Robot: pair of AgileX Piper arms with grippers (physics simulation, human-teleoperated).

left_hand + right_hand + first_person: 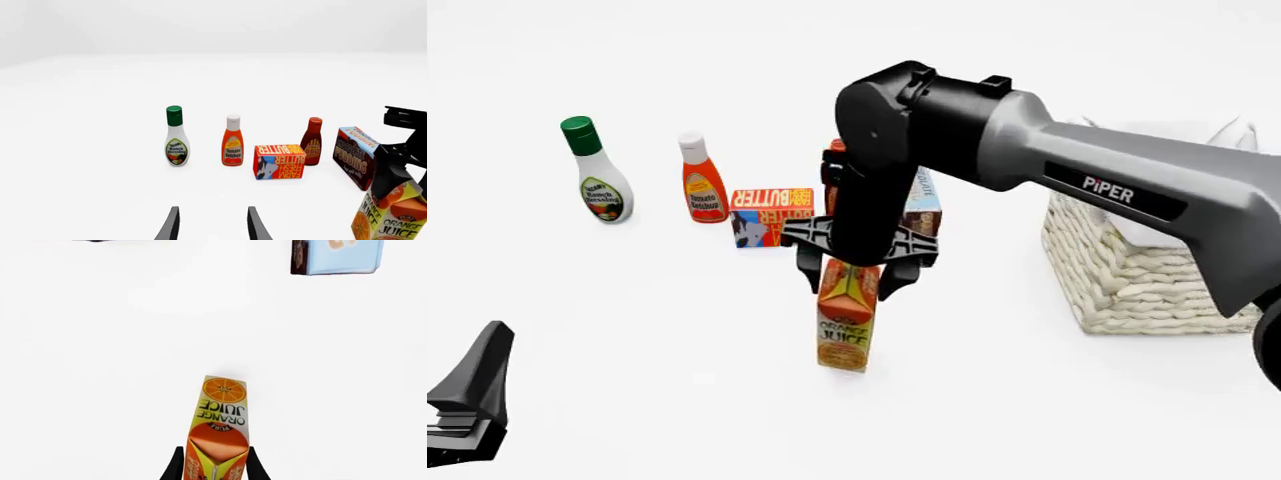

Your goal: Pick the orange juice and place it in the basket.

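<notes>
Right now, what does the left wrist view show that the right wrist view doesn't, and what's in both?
Only the left wrist view shows the ranch dressing bottle, the tomato ketchup bottle, the BBQ sauce bottle, the butter box and the left gripper with its fingers apart, holding nothing.

Only the right wrist view shows the carton's orange-slice picture seen from above.

Both show the orange juice standing upright on the table, the right gripper's fingers at its gable top, and the chocolate pudding box.

Orange-yellow orange juice (845,325); cream woven basket (1128,275); green-capped white ranch bottle (598,172).
</notes>
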